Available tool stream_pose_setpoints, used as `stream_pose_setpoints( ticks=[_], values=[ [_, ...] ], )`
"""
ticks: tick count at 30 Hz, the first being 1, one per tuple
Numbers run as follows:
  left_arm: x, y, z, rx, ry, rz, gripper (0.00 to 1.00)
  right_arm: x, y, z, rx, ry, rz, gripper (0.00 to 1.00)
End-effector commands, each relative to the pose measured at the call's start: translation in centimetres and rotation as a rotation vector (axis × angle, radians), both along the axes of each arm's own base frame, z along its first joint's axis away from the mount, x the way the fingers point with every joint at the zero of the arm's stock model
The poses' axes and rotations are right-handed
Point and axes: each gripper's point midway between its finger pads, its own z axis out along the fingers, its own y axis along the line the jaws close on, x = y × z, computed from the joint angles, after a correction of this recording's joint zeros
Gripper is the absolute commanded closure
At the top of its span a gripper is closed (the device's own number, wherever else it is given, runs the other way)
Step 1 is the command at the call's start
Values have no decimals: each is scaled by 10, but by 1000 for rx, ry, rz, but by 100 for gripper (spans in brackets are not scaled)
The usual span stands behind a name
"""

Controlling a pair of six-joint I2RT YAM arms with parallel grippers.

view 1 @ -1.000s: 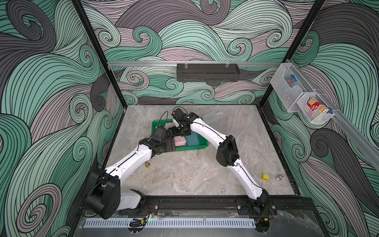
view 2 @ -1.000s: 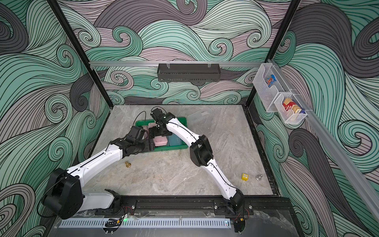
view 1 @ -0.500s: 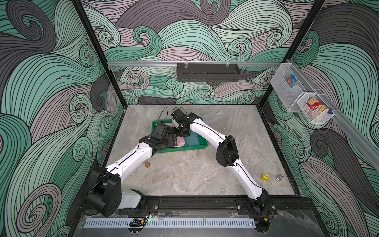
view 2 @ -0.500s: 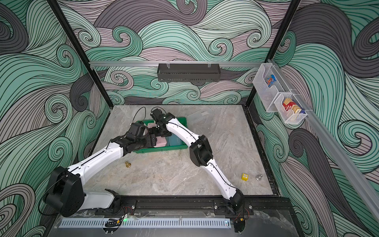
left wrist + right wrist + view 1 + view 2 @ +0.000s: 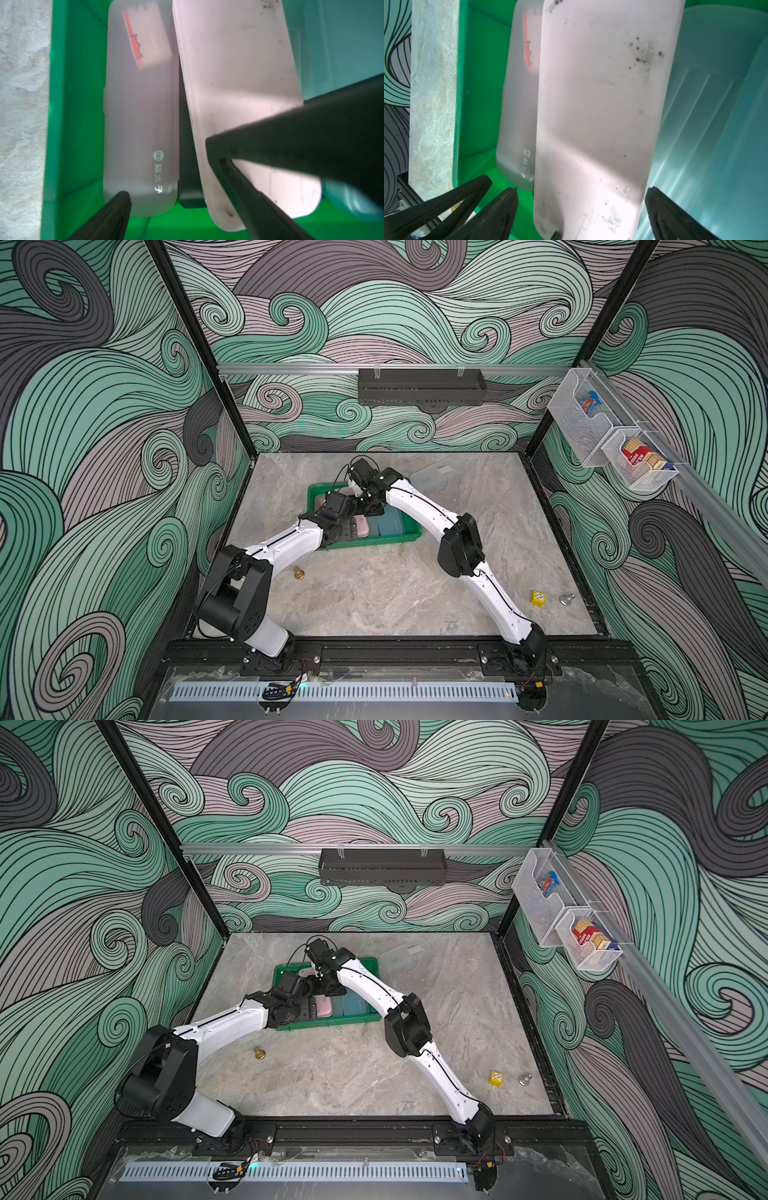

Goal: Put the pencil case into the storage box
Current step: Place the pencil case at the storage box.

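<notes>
The green storage box stands at the table's back left. Lying side by side in it are a frosted pencil case, a pink pencil case tilted over a black one, and a teal one. My right gripper is open and straddles the pink case's end, with a gap at one finger. My left gripper is open over the frosted and black cases, one finger across the pink case. Both grippers reach down into the box.
A clear lid lies behind the box to the right. A gold piece sits near the left arm, with a yellow die and a silver piece at the front right. A black trough and wire bins hang on the walls.
My left gripper has moved a little farther back into the box, closer to the right gripper. The right arm has barely shifted. Both grippers stayed open.
</notes>
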Motion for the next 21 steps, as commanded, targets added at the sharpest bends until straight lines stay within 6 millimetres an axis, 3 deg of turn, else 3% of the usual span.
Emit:
stream_pose_setpoints(
  ticks=[1,6,14,19,21],
  values=[
    [-3,21,2,57,-3,57,8,-1,-14,31,14,-12,1,1],
    [-7,20,20,28,-42,48,8,0,-27,42,-18,-48,-11,1],
    [-28,29,73,-56,-163,79,8,4,-34,55,-32,-101,14,3],
    [-43,50,96,-90,-241,143,8,1,-20,56,-5,-115,87,33],
    [-50,60,100,-92,-253,175,8,-2,-5,54,29,-115,128,39]
  ],
)
